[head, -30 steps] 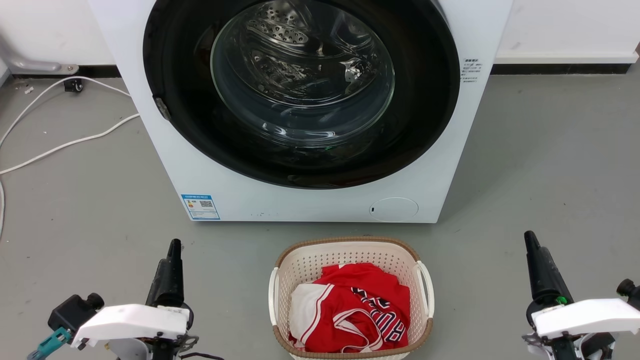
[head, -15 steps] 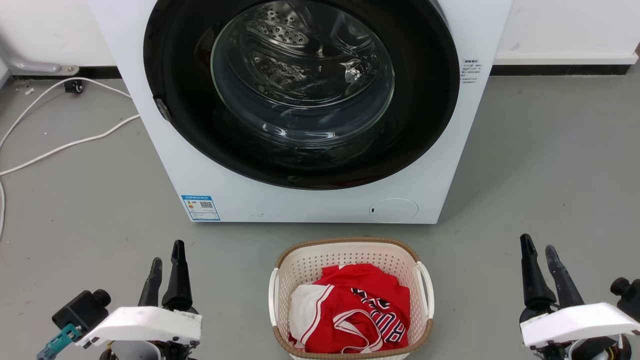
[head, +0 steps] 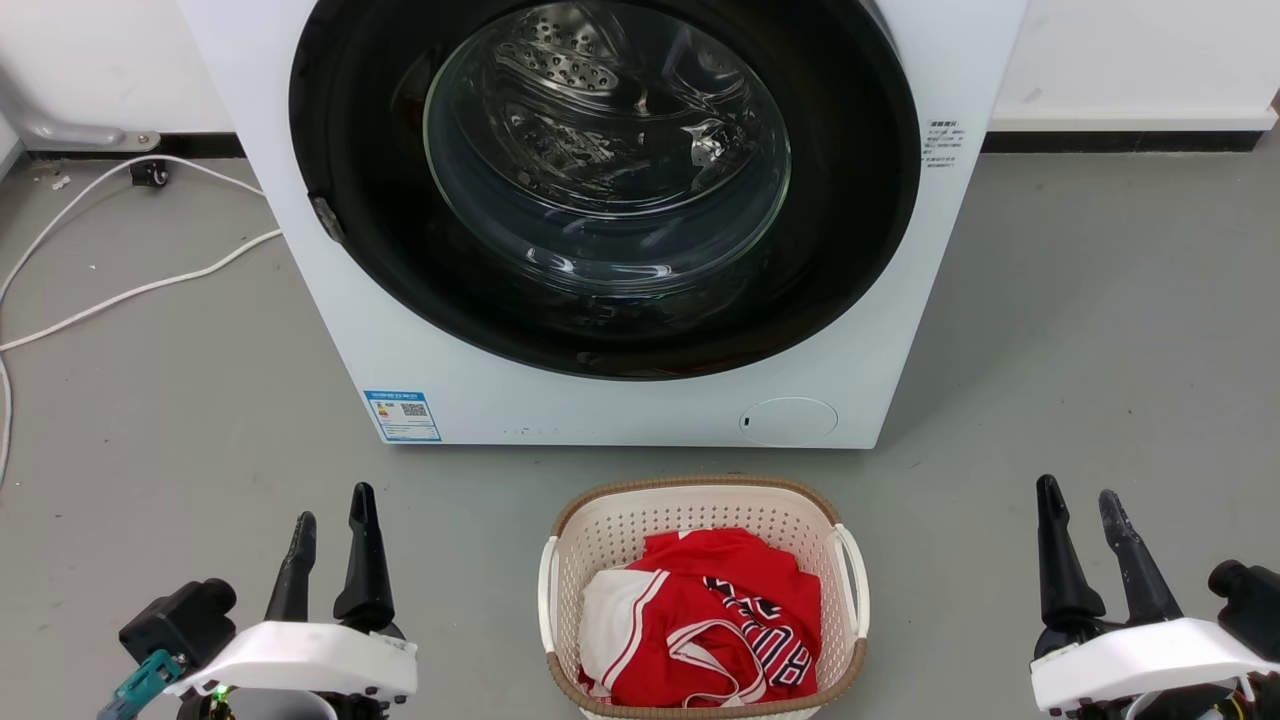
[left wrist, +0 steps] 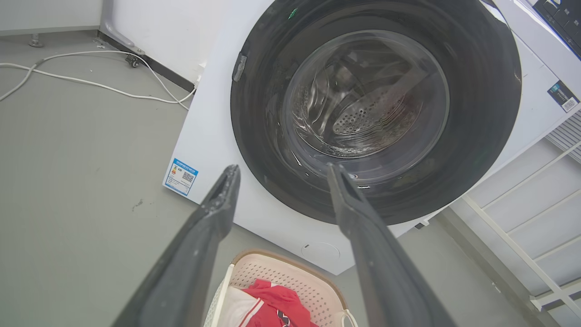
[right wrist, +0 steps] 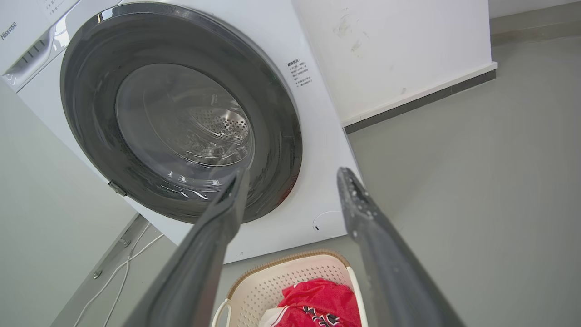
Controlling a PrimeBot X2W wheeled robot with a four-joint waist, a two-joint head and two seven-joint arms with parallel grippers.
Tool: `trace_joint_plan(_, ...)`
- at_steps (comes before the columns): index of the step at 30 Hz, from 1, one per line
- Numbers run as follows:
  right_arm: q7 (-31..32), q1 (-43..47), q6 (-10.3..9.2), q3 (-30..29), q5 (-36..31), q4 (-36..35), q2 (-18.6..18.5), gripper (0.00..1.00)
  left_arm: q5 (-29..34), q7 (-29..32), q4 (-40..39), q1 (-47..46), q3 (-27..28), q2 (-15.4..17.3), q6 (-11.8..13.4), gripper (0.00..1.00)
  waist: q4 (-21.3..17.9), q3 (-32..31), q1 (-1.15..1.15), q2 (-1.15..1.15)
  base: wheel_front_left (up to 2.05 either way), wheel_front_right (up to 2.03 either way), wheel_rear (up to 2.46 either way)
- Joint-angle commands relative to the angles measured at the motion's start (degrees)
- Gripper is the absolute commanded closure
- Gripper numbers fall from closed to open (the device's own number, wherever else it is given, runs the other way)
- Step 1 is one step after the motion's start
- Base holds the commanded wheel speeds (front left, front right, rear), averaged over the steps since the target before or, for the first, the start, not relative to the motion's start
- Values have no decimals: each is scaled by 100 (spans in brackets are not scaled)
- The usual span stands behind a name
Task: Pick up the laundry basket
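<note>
The basket point(head: 700, 508) stands before the washer point(head: 620, 410), handles facing left and right, near rim cut off so its long axis is unclear; left gripper point(head: 333, 503) and right gripper point(head: 1077, 488) flank it, spread and empty.

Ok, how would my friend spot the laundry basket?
Find the big white washing machine. On the grey floor right in front of it sits the laundry basket. It's small, cream, full of holes, with a brown rim and red clothes inside.
</note>
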Motion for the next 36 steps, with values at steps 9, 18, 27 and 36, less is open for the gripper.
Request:
trace_joint_plan(9, -213, 114, 1, 36, -822, -123, -24, 0, 761, -198, -58, 94, -39, 25, -41, 0, 1, -9, 0, 0, 0, 0, 0)
trace_joint_plan(18, -339, 200, 1, 17, -1299, -188, -26, 0, 1275, -327, -14, 162, -58, 26, -55, 0, 0, -22, 0, 0, 0, 0, 0)
trace_joint_plan(27, -469, 271, 1, 39, -1801, -302, -27, 0, 1788, -457, -23, 223, -79, 28, -56, 0, 5, -33, 0, 0, 0, 0, 0)
trace_joint_plan(36, -570, 355, 1, 34, -2174, -346, -29, 0, 2243, -568, -42, 286, -95, 29, -53, 0, 21, -56, 0, 0, 0, 0, 0)
